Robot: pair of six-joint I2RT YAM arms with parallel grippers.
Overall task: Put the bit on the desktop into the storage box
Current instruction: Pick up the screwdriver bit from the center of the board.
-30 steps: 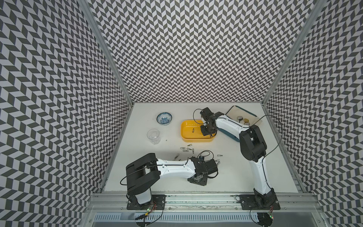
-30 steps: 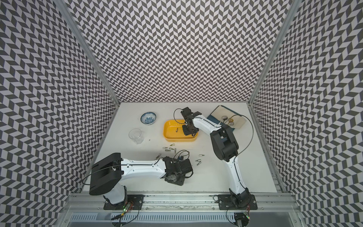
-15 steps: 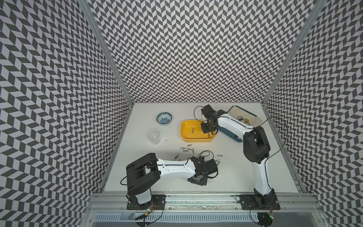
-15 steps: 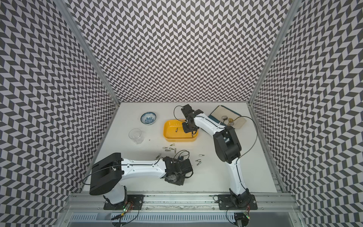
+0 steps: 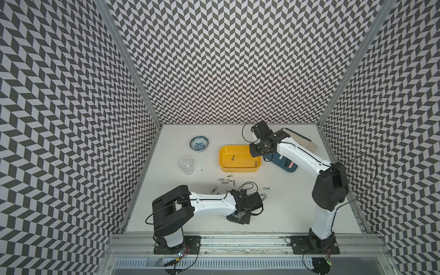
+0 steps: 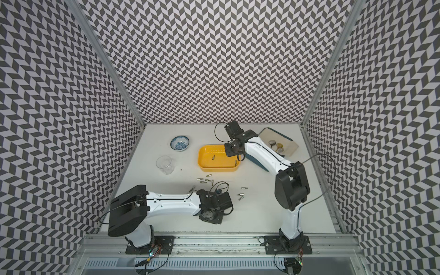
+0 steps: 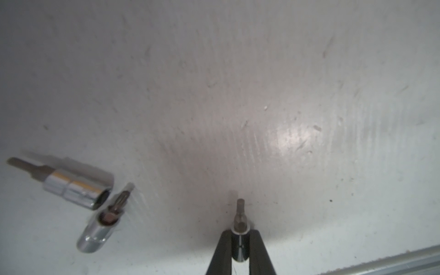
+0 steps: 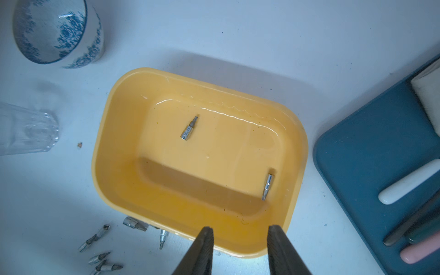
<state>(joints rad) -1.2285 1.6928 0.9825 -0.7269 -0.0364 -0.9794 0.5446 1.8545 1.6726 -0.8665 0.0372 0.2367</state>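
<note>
The left gripper [image 7: 240,234] is clamped on a bit [image 7: 240,215], whose tip juts past its fingertips over the desktop [image 7: 238,83]. The right gripper [image 8: 240,232] hangs parted and empty, with the storage box [image 8: 112,166] beneath and ahead of it.

The storage box [image 5: 238,169] sits toward the rear of the tabletop [image 5: 285,209], with two bits [image 5: 233,157] inside (one central, one by its right wall). Left of it, the bowl [image 5: 199,143] stands behind the glass [image 5: 186,164]. The tray [image 5: 284,164] lies just beside its right. Before the box, loose bits [image 5: 226,181] lie scattered.
</note>
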